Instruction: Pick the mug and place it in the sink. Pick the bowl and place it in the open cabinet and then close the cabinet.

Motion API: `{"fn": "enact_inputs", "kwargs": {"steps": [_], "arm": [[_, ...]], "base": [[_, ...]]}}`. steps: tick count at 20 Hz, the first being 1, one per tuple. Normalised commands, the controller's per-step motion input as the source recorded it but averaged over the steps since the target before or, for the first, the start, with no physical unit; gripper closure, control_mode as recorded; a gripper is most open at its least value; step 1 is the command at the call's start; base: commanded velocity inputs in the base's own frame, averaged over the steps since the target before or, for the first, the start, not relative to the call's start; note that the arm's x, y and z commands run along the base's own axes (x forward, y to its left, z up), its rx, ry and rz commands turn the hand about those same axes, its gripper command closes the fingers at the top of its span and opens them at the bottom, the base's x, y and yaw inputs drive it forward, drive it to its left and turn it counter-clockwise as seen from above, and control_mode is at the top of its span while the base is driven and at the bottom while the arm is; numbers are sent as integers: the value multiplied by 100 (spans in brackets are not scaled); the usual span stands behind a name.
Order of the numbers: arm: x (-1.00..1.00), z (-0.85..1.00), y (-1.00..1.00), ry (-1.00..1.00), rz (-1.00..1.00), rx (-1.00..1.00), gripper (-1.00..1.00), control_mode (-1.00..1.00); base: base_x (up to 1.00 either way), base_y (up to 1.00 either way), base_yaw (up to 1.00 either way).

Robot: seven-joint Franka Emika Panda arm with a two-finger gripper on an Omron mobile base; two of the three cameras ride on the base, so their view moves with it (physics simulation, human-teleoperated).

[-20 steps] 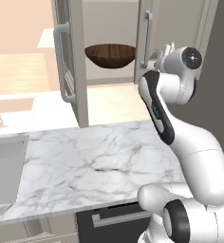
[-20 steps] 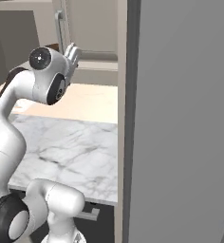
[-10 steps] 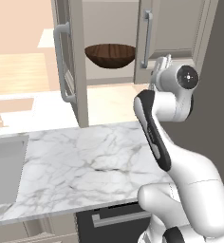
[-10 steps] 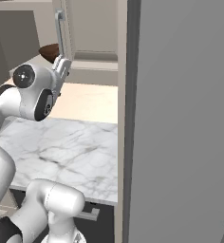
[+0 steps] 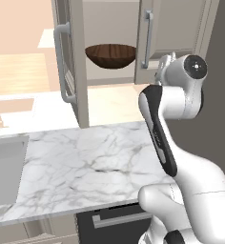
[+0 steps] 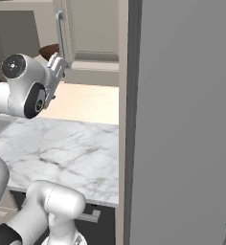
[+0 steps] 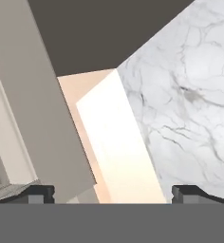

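Bowl (image 5: 110, 55), dark-brown wood w/ visible grain, sits upright on the inner shelf of the cabinet (image 5: 112, 28), roughly centred in the opening betw the two doors. From the right base view just a brown sliver of it (image 6: 49, 50) peeks out left of the door edge. Cabinet is open: left door (image 5: 69, 62) swung out toward the camera, long silver bar handle (image 5: 62, 64) on its face; right door (image 5: 174, 35) looks shut flat, w/ its own bar handle (image 5: 147, 38) just beside the bowl's right rim

Hand (image 7: 113, 190) is empty, fingers spread wide apart – the two dark tips sit at far left and far right of the hand view w/ nothing betw them. It's apart from the bowl, lower and to the right of it, in front of the shut right door. In the left base view the hand (image 5: 163, 66) is mostly hidden behind the wrist; in the right base view it (image 6: 57, 67) points up toward the door edge

Below the cabinet: white marble table (image 5: 90, 162), bare where seen. Sink (image 5: 5, 169) is recessed at the table's left end, grey basin; mug can't be made out in it from here. Tall grey panel (image 6: 182, 119) stands at the right
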Motion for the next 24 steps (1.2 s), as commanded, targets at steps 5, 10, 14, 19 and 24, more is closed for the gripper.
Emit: {"fn": "enact_inputs", "kwargs": {"steps": [5,10,14,19,24], "arm": [[-75,0,4,0,0,0,-100,-100],[-63,0,28,0,0,0,-100,-100],[-44,-19,30,0,0,0,-100,-100],[-36,-7,53,-7,0,0,-100,-100],[-10,0,61,-4,0,-1,-100,-100]], "base": [[0,0,0],[0,0,0],[0,0,0],[0,0,0],[0,0,0]]}}
